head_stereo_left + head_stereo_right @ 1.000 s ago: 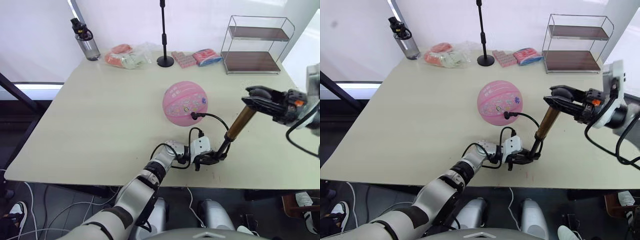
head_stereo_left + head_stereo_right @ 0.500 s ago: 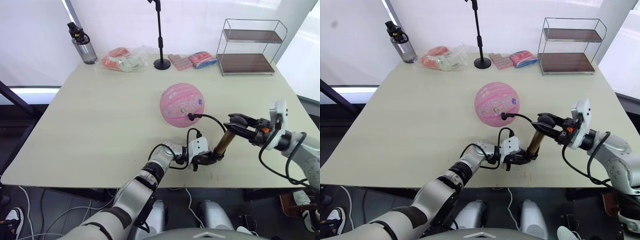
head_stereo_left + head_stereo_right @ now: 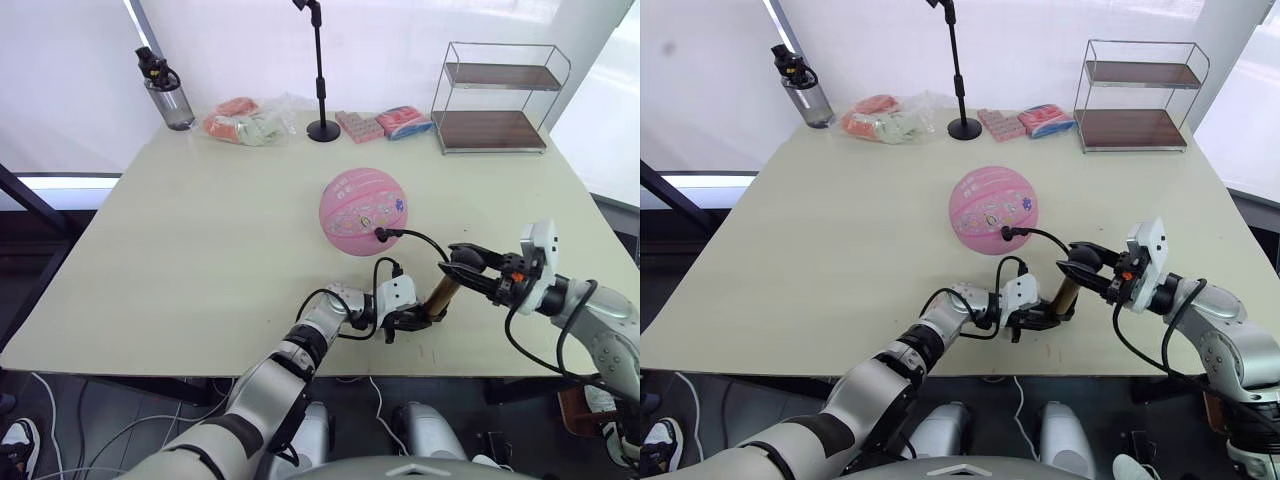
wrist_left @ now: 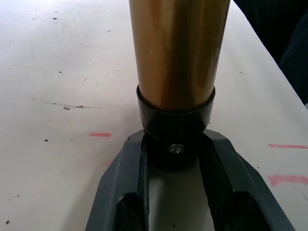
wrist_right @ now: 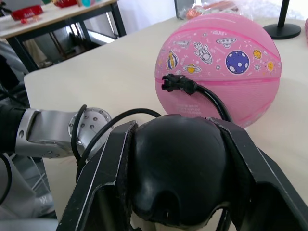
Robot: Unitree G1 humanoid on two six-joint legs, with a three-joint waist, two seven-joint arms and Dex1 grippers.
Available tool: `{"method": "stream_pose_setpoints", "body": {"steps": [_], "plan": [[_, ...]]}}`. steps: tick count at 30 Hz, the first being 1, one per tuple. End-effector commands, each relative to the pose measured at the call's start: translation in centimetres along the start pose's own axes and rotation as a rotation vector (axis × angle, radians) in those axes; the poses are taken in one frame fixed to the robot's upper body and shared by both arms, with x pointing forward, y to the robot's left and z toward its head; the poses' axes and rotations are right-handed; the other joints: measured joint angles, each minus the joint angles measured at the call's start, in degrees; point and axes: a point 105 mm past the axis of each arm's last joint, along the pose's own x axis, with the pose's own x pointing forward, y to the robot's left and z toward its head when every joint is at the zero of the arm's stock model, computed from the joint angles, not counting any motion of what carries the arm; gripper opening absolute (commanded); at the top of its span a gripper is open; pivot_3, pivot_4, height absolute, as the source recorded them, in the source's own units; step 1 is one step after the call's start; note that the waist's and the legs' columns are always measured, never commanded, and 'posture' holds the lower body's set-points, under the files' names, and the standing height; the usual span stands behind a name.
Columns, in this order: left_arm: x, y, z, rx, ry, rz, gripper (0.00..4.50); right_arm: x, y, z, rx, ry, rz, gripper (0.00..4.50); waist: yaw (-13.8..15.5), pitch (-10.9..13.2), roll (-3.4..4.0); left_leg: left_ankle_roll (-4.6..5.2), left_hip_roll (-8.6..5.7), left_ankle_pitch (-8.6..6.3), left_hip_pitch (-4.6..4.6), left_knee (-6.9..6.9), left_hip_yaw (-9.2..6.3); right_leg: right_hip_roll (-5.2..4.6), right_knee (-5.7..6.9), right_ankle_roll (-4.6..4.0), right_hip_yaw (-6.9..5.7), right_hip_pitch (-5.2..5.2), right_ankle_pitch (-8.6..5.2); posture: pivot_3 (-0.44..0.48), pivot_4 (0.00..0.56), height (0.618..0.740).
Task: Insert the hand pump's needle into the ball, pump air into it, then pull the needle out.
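Step in hand: air is being pumped, judging by the needle fitting already seated in the ball and both grippers set on the hand pump [image 3: 443,292].
Pump base: the black lower end cap is being clamped between the fingers of the left gripper [image 3: 420,320], pinned low against the table [image 3: 200,240] near its front edge.
Pump handle: the black knob at the upper end is being enclosed by the two fingers of the right gripper [image 3: 462,267], closed around it.
Barrel: only a short length of gold cylinder is showing between cap and handle, so the plunger is judged to be near the bottom of a stroke.
Ball [image 3: 364,211]: lying beyond the pump, apart from the barrel, linked to it by the looping black hose [image 3: 425,238].
Needle [image 5: 174,83]: the pin itself is hidden; its black fitting is sitting against the ball's near side.
Doing it well: strokes are best being driven straight along the barrel's tilted axis, the base being held still, and slack being left in the hose so the fitting is not being tugged sideways.
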Motion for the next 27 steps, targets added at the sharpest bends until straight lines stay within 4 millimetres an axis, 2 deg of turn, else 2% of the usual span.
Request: {"method": "stream_pose_setpoints", "body": {"steps": [1,3,8,15,21,25,27], "plan": [[-1.3,-2.9,-6.9,-0.189,0.22,-0.043,1.03,-0.7,0.0,1.3,0.003,0.029,0.014,1.92,0.1,0.1,0.08,0.01,-0.04,0.0,-0.03,0.0,0.02,-0.03,0.0,0.03,0.01,0.0,0.02,0.0,0.15,0.731],[-1.2,-3.0,-6.9,-0.19,0.219,-0.044,1.03,-1.1,0.1,2.8,-0.014,0.011,0.021,1.92,0.1,0.2,0.18,0.01,-0.07,0.0,-0.05,0.0,0.0,-0.04,0.0,0.11,0.01,0.0,0.06,0.0,0.15,0.731],[-1.2,-3.1,-6.9,-0.192,0.218,-0.045,1.03,-2.8,0.4,8.1,-0.075,-0.051,0.055,1.92,0.6,0.7,0.6,0.17,-0.2,0.1,-0.14,0.01,0.04,-0.15,-0.04,0.16,0.03,-0.03,0.09,0.0,0.15,0.731],[-1.2,-3.1,-6.9,-0.191,0.219,-0.048,1.03,-4.1,0.6,13.5,-0.129,-0.124,0.061,1.92,0.9,0.9,0.58,0.24,-0.18,0.14,-0.16,0.01,0.03,-0.14,-0.07,0.17,0.0,-0.05,0.09,0.0,0.15,0.731],[-1.3,-3.1,-7.0,-0.193,0.221,-0.045,1.03,-5.0,1.5,16.8,-0.148,-0.144,0.09,1.92,1.2,1.1,0.54,0.24,-0.18,0.14,-0.17,0.01,0.02,-0.14,-0.07,0.16,-0.01,-0.07,0.08,0.0,0.15,0.731],[-1.2,-3.1,-6.9,-0.192,0.22,-0.047,1.03,-4.9,1.8,17.4,-0.148,-0.136,0.093,1.92,1.2,1.2,0.65,0.25,-0.2,0.15,-0.29,0.02,0.08,-0.19,-0.08,0.17,0.03,-0.19,0.1,0.0,0.15,0.731],[-1.0,-3.2,-6.9,-0.192,0.218,-0.049,1.03,-4.6,1.9,17.1,-0.143,-0.12,0.098,1.92,1.3,1.2,0.69,0.26,-0.21,0.15,-0.35,0.02,0.1,-0.19,-0.08,0.18,0.04,-0.25,0.1,0.0,0.15,0.731]]}}
